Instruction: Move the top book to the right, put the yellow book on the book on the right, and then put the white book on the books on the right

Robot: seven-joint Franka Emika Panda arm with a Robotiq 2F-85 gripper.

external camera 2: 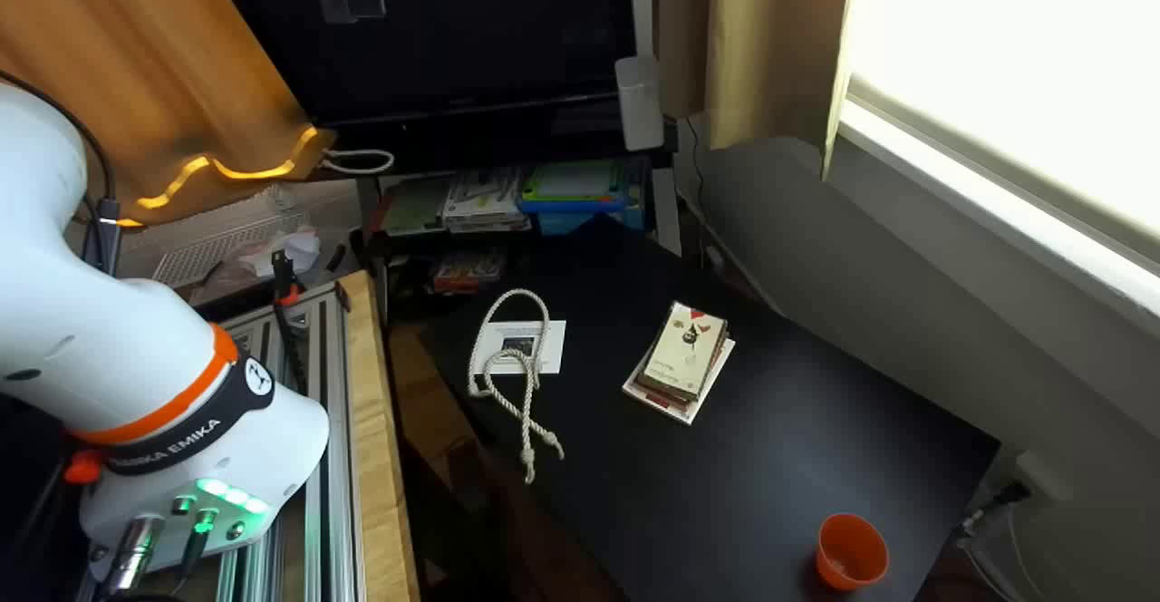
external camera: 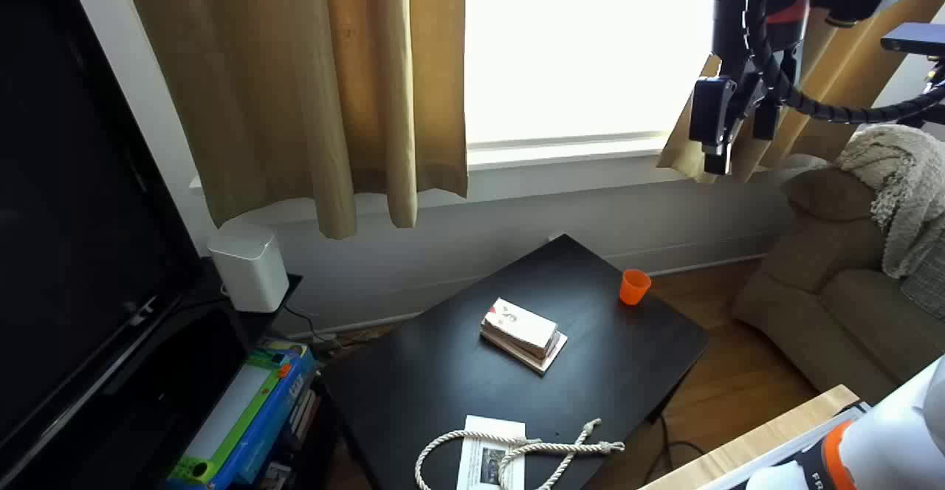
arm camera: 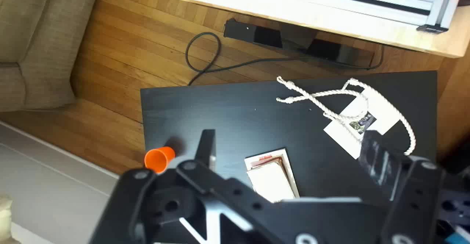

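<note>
On the table (external camera: 413,372), left of the orange cup (external camera: 634,288) in both exterior views, the heart-printed top book (external camera 2: 684,350) lies on other books (external camera: 554,350); bring the wide, empty end effector (arm camera: 289,141) down shallowly to pinch only the top one's long edges

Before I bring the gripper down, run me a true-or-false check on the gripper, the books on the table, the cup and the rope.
1. The gripper is open and holds nothing. True.
2. The top book already lies beside the pile. False: the top book rests on the pile.
3. The rope lies partly across a printed sheet. True.
4. The orange cup stands on that sheet. False: the orange cup stands apart from it, on the dark table.
5. Red marks show on the top book's cover. True.
</note>
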